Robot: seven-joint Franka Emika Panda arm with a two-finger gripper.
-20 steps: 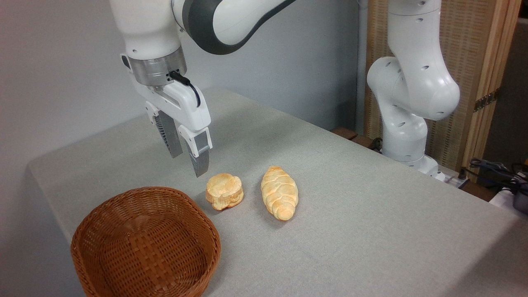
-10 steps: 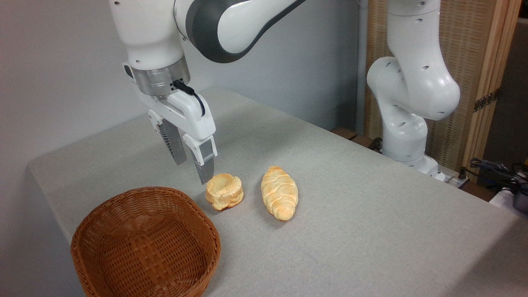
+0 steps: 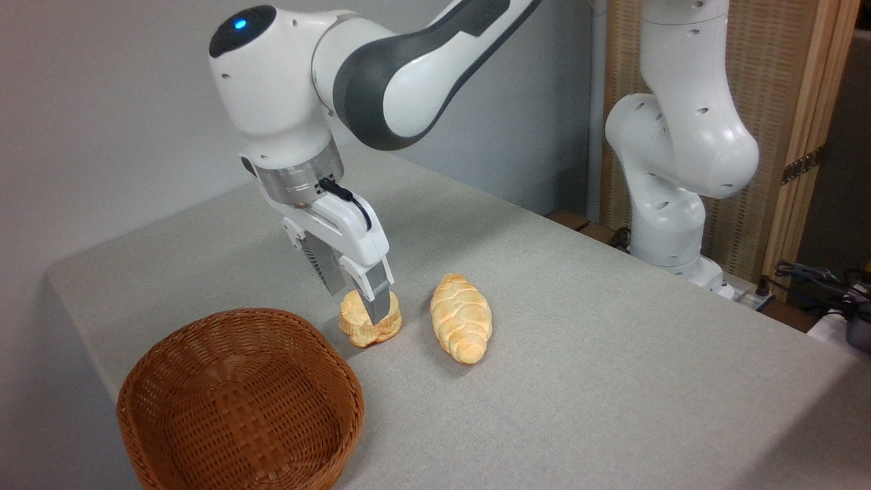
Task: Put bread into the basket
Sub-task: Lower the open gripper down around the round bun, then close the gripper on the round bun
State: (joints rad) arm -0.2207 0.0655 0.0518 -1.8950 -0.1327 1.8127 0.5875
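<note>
Hand over the bun
The hand (image 3: 359, 304) is above the bun (image 3: 369, 321) on the worktop (image 3: 612, 354), fingers wide; the basket (image 3: 239, 401) sits near.

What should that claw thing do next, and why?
Probably lower further around the bun. The end effector is still above the small bun, one finger in front of it, and the bun sits on the table, outside the basket.

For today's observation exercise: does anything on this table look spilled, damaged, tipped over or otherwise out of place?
Nothing stands out. The basket sits upright and empty, the braided loaf lies intact, and the gripper is above the bun on the table.
</note>
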